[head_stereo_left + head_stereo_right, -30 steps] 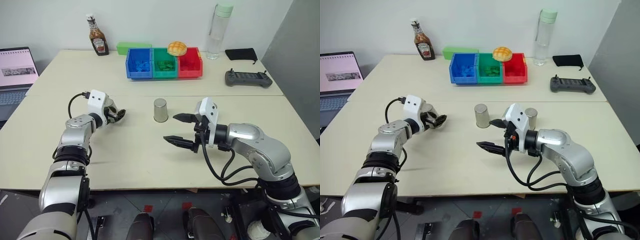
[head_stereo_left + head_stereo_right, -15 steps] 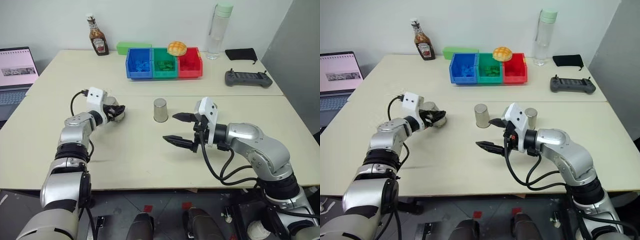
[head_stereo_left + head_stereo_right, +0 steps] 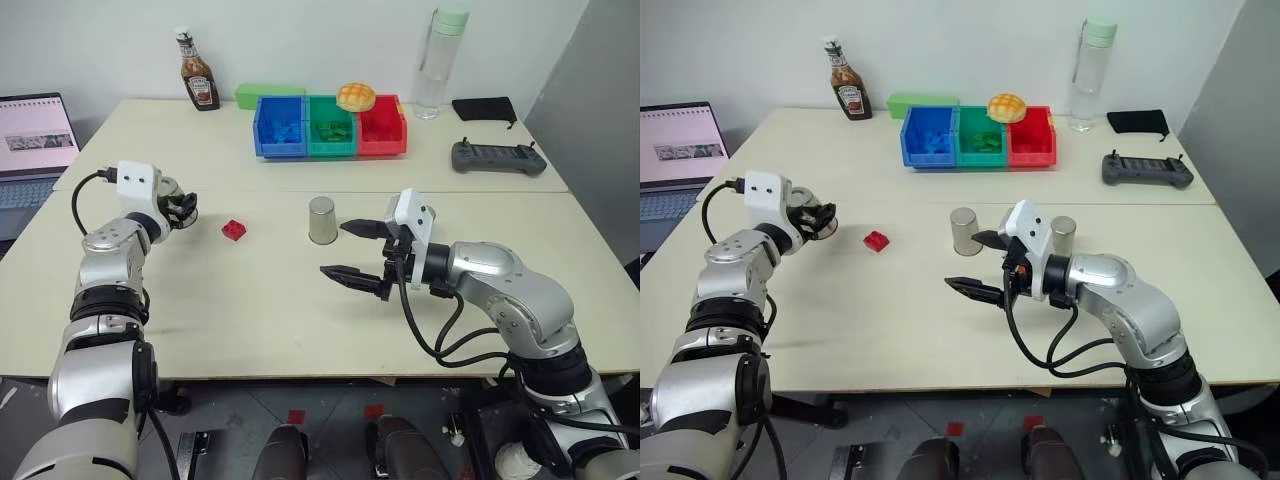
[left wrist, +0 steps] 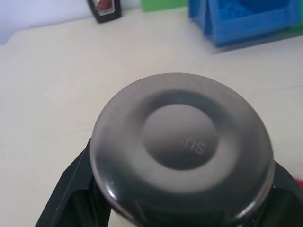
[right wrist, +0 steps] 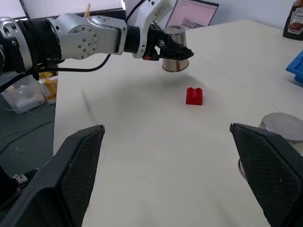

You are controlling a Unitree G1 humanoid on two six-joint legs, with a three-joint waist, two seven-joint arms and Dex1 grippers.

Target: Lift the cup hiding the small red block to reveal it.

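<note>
L tool (image 3: 183,207) is gripping the cup (image 5: 174,56) clear of the worktop (image 3: 270,300), w/ red block (image 3: 234,229) lying bare just beside & below it, while R tool (image 3: 357,252) is hanging open near 2 other cups (image 3: 963,231).

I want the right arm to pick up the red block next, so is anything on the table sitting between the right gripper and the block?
Nothing visible. The block lies alone on bare table, and the stretch from it to the open right gripper is clear. The middle cup stands just behind that line. The left gripper holds its lifted cup off to the far side.
</note>
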